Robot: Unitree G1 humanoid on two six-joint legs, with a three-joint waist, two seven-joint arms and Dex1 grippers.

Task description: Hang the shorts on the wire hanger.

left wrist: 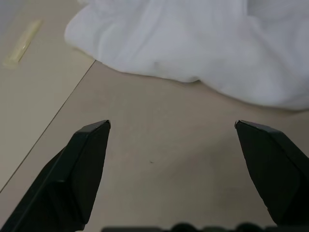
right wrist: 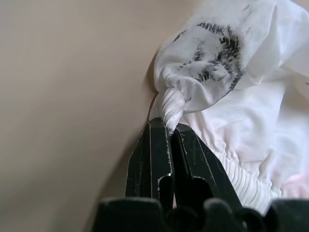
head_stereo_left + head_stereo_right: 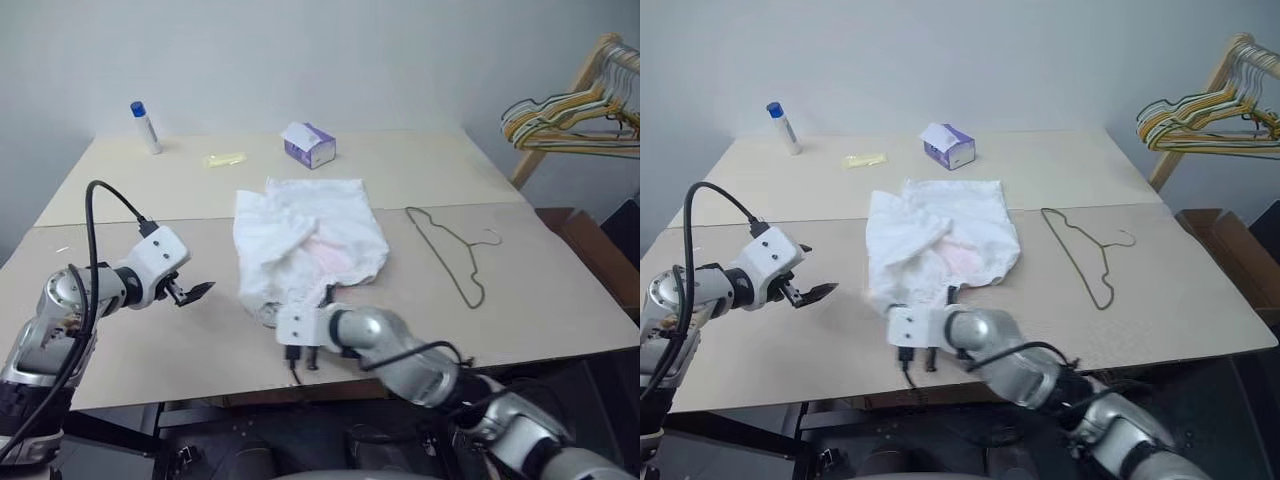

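Shorts (image 3: 305, 245) lie crumpled flat near table (image 3: 560, 300) centre, waistband end toward the robot, a faint pink patch in the middle. Wire hanger (image 3: 450, 250) lies flat at 3 o'clock of the shorts, apart from the cloth, hook pointing further right. Right pincer (image 2: 170, 133) is clamped tight on a twisted bit of the gathered waistband at the shorts' near edge, about 6 o'clock of the cloth; the wrist view shows the ribbed elastic pinched right at the tips, dark smudgy mark just past it. Left pincer (image 3: 195, 291) hovers at 8 o'clock of the shorts, jaws spread wide, nothing in them, bare table under it. Tissue box (image 3: 309, 145) sits at 12 o'clock of the shorts, a blue-capped tube (image 3: 145, 126) far off at 10 o'clock, a bunch of coloured hangers (image 3: 570, 115) on a rail at 2 o'clock, none matter. Step in hand looks like securing the waistband before lifting. Grip seems shallow, only a thin twist of elastic, so lift slowly and watch for slip; regrasping deeper would be safer. Probably best to bring the left pincer onto the waistband at the far side of the bite, so the opening can be spread and fed over a hanger arm. Keep the cloth from dragging across the hanger, as thin wire would likely skid.
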